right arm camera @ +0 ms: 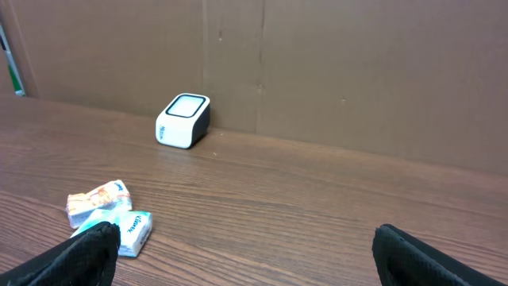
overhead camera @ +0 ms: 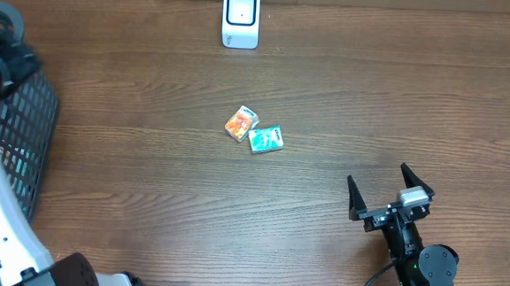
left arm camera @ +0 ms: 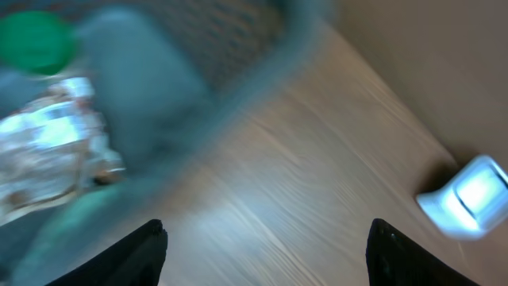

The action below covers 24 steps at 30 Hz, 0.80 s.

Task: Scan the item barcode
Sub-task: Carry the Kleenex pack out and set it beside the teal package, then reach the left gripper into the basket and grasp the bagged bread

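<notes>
Currently on the counter [overhead camera: 135, 74]: two small packets are seen lying near the middle, well apart from both grippers.
Orange packet [overhead camera: 241, 123]: laid flat, on the far-left side of its neighbour; whether the two are touching or just beside each other cannot be told.
Teal packet [overhead camera: 266, 139]: laid flat, on the near-right side of the orange one.
Scanner [overhead camera: 240, 18]: a white box with a dark window, stood at the far edge of the counter, well apart from the packets and roughly in line with them.
Left gripper [left arm camera: 266, 254]: held at the far left, by the basket; the jaws are partly open and nothing is caught between them. Its wrist view is badly blurred, with the scanner made out as a pale shape to the right.
Right gripper [overhead camera: 390, 194]: seen at the near right, jaws released to their widest, nothing held. It is pointed toward the far side, and from its wrist the packets are seen low on the left with the scanner beyond them.
Basket [overhead camera: 25, 138]: dark mesh, set along the left edge of the counter.
Inside the basket: a crinkled silvery packet [left arm camera: 51, 151] and something green [left arm camera: 36, 40] are glimpsed, too blurred to be named.
Cardboard wall [right arm camera: 357, 79]: plain brown, stood just behind the scanner.
</notes>
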Motion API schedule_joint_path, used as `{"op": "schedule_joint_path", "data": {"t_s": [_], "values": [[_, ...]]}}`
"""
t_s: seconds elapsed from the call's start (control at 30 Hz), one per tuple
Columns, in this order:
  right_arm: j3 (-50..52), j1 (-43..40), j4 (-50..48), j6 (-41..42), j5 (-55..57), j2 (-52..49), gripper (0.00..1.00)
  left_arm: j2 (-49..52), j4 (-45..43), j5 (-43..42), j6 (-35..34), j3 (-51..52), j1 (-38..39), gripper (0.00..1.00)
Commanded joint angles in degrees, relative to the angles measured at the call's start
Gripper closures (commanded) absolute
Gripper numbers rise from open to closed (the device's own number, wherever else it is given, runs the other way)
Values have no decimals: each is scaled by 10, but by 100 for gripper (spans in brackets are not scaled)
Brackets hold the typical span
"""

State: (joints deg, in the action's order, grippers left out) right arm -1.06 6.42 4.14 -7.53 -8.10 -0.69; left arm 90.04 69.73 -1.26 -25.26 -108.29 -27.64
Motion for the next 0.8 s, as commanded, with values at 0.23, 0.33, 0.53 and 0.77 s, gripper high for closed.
{"op": "schedule_joint_path", "data": {"t_s": [0.23,0.33,0.53,0.77], "values": [[6,3,-2,0,5,5,0,55,-14,15,-58,52,-146,32],[6,3,-2,0,5,5,0,84,-14,18,-49,52,-156,28],[6,3,-2,0,5,5,0,156,0,19,-19,52,-160,29],[6,3,-2,0,5,5,0,200,6,51,-9,53,-178,29]]}}
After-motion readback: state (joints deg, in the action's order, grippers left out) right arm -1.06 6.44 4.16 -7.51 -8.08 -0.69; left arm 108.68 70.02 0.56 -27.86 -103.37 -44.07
